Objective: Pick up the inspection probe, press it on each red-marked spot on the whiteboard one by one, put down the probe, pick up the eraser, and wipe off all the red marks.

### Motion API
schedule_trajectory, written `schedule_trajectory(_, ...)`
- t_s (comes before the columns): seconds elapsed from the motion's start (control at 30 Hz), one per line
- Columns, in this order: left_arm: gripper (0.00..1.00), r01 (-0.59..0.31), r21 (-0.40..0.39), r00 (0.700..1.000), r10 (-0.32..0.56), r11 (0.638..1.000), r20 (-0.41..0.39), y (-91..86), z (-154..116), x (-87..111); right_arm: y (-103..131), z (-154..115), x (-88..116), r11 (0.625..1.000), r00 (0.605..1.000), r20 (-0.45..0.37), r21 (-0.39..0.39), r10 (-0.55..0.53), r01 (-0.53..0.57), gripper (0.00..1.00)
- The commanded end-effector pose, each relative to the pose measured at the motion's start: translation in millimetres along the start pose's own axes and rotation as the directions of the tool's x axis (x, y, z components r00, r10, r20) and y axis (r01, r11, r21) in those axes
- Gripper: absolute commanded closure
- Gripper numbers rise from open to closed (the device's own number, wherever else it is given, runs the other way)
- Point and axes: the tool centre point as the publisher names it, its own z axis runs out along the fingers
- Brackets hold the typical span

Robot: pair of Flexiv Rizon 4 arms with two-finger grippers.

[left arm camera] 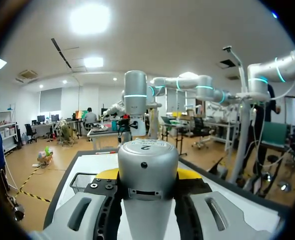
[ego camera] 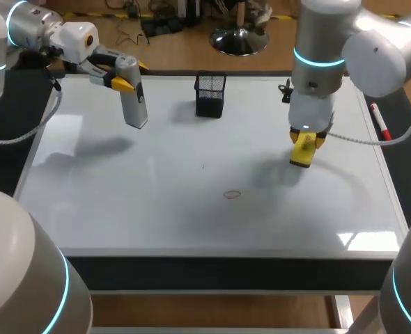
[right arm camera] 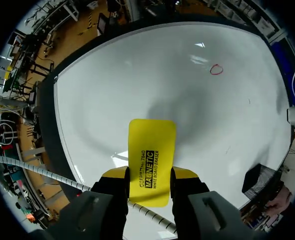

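Yellow eraser [right arm camera: 151,160], silver probe [ego camera: 134,97], red mark [ego camera: 232,195], black basket [ego camera: 210,95]

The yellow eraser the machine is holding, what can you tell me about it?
The eraser is a flat, bright yellow slab with rounded corners and black print on one face, plastic by its look. The right pincer is shut on its rear end, a finger on each long edge, so most juts out ahead. It points down at the whiteboard, well apart from the red ring. Whether it touches the board cannot be told.
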Motion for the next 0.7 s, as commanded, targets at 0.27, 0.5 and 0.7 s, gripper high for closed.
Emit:
schedule_trajectory(0.27, 1.00, 0.001, 0.001, 1.000, -0.001, 1.000, -0.003, -0.5, -1, -1.2, 70, -3, -41, 0.988, 0.989, -0.001, 0.046, -0.150, 0.150, 1.00)
schedule_trajectory(0.5, 1.00, 0.001, 0.001, 1.000, -0.001, 1.000, -0.003, -0.5, -1, -1.2, 105, -2, -79, 0.962, 0.963, 0.018, 0.046, -0.269, 0.268, 1.00)
schedule_trajectory(0.7, 1.00, 0.001, 0.001, 1.000, -0.001, 1.000, -0.003, -0.5, -1, -1.2, 127, 0, -108, 0.934, 0.934, 0.023, 0.054, -0.356, 0.354, 1.00)
